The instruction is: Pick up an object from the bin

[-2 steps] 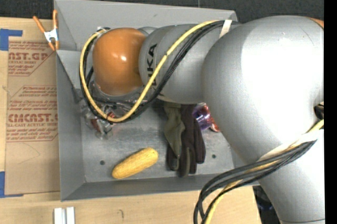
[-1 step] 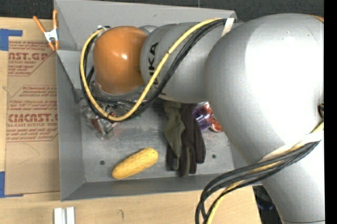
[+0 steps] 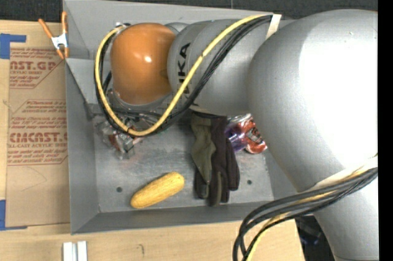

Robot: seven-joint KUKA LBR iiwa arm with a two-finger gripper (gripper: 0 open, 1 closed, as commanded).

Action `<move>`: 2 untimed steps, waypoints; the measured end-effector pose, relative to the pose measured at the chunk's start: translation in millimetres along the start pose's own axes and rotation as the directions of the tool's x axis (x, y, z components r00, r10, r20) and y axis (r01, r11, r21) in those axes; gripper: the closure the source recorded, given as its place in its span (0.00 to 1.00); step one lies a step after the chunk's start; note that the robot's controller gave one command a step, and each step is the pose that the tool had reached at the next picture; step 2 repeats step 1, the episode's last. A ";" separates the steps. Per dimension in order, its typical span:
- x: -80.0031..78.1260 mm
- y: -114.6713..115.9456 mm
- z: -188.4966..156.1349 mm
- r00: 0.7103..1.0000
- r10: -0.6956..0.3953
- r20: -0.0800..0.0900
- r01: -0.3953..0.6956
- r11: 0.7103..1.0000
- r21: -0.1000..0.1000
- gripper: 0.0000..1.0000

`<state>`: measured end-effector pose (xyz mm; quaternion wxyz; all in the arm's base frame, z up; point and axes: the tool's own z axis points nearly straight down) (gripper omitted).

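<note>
Hanging low in the left part of the bin [image 3: 161, 154], the hand [image 3: 120, 140] sits under the arm's orange cover [image 3: 141, 63], and whether it is apart or together cannot be told. The nearest thing is a yellow corn cob [image 3: 157, 190], lying apart from the hand, toward the bin's near wall and a little to the view's right. Its long axis runs almost along that wall, its right end tipped slightly up. A dark glove [image 3: 215, 163] lies just beside the cob's right end, and a red and purple packet [image 3: 247, 136] lies beyond the glove. Taking the cob likely calls for closing across its short width.
</note>
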<state>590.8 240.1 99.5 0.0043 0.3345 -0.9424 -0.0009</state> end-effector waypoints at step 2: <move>-1.9 -0.6 -21.5 1.000 0.000 0.009 0.000 1.000 0.004 1.00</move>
